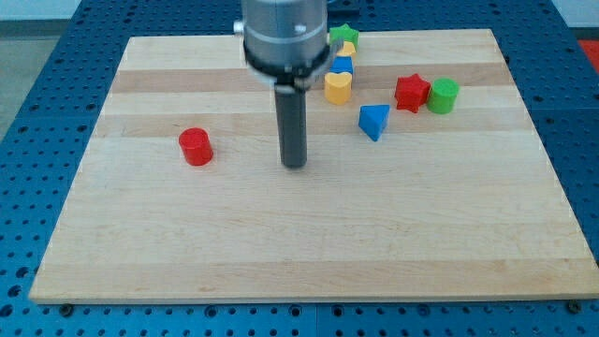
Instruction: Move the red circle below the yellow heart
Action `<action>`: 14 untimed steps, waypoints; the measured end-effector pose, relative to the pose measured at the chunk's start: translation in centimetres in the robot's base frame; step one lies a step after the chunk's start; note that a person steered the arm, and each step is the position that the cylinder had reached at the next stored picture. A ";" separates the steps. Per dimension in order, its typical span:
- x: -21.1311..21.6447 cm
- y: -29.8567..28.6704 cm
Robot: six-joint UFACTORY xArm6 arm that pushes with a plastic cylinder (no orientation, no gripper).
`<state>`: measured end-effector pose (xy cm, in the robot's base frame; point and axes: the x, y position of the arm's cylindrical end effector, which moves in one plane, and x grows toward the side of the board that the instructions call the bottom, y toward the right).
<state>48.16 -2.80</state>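
Observation:
The red circle stands alone on the wooden board, at the view's left of centre. The yellow heart sits near the view's top, right of centre. My tip rests on the board between them, about a hundred pixels to the right of the red circle and lower-left of the yellow heart. It touches no block.
A blue triangle lies lower right of the heart. A red star and a green cylinder sit further right. A blue block, another yellow block and a green star stack above the heart.

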 end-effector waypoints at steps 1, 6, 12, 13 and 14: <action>3.3 -7.9; -10.5 -1.1; -7.9 2.3; -9.5 3.1; -10.2 4.0</action>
<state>37.93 1.19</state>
